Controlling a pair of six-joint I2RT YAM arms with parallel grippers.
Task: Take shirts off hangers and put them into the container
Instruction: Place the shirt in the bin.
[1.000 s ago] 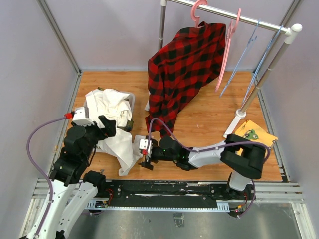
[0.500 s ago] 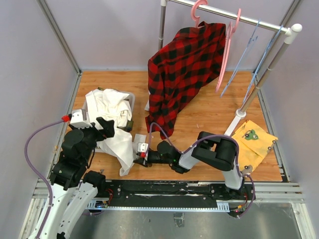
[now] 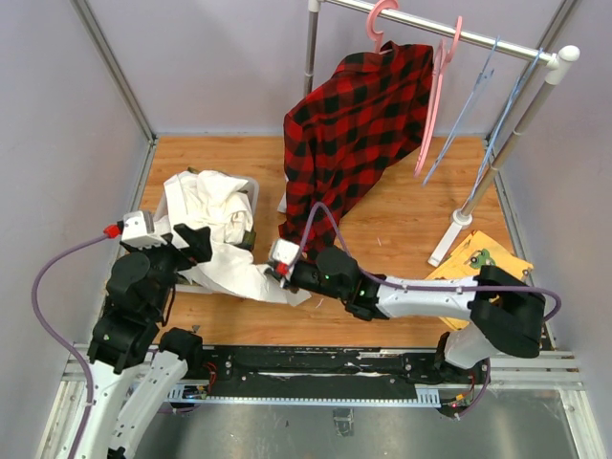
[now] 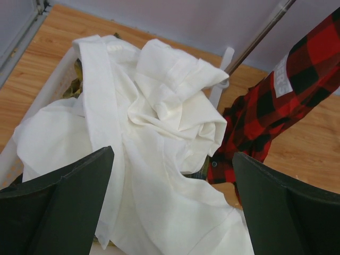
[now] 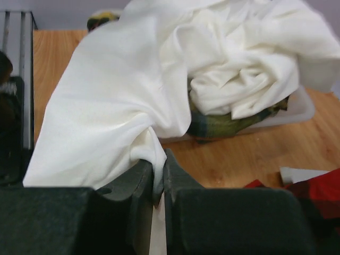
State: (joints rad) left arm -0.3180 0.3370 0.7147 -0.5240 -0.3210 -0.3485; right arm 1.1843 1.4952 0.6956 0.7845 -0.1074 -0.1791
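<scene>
Nearest me, at the bottom of the overhead frame, my right arm lies stretched out low over the surface point(image 3: 402, 220), reaching from lower right toward centre left. Its right claw point(image 5: 159, 175) is clenched on a fold of the white shirt point(image 3: 215, 215), the cloth pinched between the two fingers. My left arm stands folded at the lower left, wrist nearly level. Its left claw point(image 4: 171, 159) is spread wide above the heaped white shirt, gripping nothing.

The white shirt fills the basket point(image 3: 253, 191) at centre left and stretches over its near rim up to my right claw. A yellow-green plaid shirt point(image 5: 228, 125) shows beneath it. Farther back, at upper centre, the red plaid shirt point(image 3: 354, 134) hangs from a pink hanger point(image 3: 382, 19) on the rail point(image 3: 497, 43).
</scene>
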